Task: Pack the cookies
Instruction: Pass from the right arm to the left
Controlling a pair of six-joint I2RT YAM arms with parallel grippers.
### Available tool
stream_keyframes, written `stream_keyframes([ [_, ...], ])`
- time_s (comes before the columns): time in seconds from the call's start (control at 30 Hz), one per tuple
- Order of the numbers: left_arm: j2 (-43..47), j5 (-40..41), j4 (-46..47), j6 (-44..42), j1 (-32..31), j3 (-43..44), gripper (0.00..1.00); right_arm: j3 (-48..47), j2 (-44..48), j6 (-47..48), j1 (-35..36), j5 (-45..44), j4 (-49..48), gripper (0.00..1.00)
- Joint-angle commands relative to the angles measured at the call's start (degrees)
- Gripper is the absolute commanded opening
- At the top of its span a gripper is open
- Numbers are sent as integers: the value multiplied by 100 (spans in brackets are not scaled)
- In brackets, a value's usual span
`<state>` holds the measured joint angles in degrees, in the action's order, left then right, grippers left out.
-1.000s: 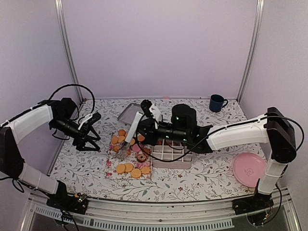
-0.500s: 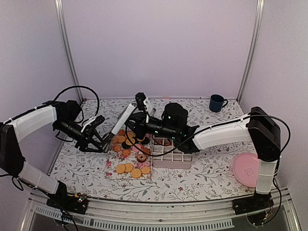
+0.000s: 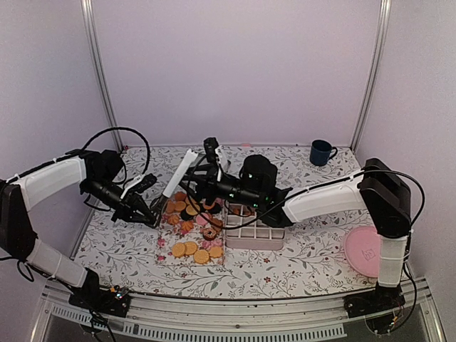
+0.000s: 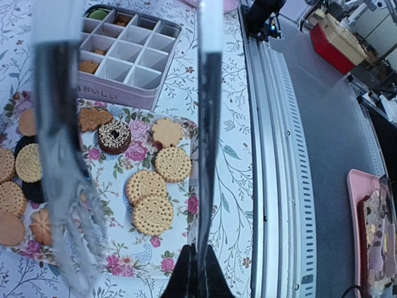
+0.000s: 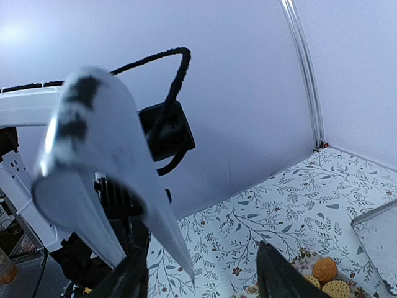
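The cookies (image 3: 189, 229) lie on a floral mat (image 3: 165, 251): golden rounds, dark ones and a chocolate ring (image 4: 114, 135). More cookies (image 4: 152, 198) show in the left wrist view. Silver-white tongs (image 3: 179, 174) slant up over the mat's far left corner. My left gripper (image 3: 155, 211) is shut on one arm of the tongs (image 4: 208, 124), low near its end (image 4: 198, 273). My right gripper (image 3: 200, 179) stands open (image 5: 201, 276), with the blurred tongs (image 5: 118, 167) close to one finger. A pink divided box (image 3: 255, 234) holding a few cookies sits right of the mat.
A pink plate (image 3: 368, 249) lies at the front right and a blue mug (image 3: 321, 152) stands at the back right. A metal tray (image 3: 185, 168) sits behind the tongs. The table's front rail (image 4: 273, 155) runs near the mat. My right arm reaches over the box.
My right gripper swung the tongs up and to the left, then opened. My left gripper moved right to the tongs and shut on one arm.
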<state>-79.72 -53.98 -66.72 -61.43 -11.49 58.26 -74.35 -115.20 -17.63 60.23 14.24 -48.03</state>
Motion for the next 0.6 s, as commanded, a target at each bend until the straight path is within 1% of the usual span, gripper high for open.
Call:
stream_keyframes([
  [0.0,-6,-54,-159,78,2,193,0,627,513,93,49,98,-465,99],
  [0.1,-8,-122,-211,95,-10,315,0,1416,1057,48,18,-164,-785,99],
  [0.17,-5,-167,-238,110,-23,351,0,1724,1360,32,1,-349,-852,99],
  [0.23,-3,-188,-262,123,-50,361,0,1970,1599,-185,-43,-733,-992,99],
  [0.27,0,-184,-251,127,-62,362,0,2114,1646,-440,-102,-614,-1246,99],
  [0.33,21,-171,-236,161,-72,346,0,2281,1598,-472,-282,389,-1920,99],
  [0.37,25,-167,-229,168,-75,332,0,2156,1506,-431,-360,790,-1902,99],
  [0.47,49,-120,-220,182,-90,303,0,1450,1282,-411,-513,1361,-971,99],
  [0.57,84,-60,-210,198,-99,292,0,1080,1122,-276,-532,1568,-695,99],
])
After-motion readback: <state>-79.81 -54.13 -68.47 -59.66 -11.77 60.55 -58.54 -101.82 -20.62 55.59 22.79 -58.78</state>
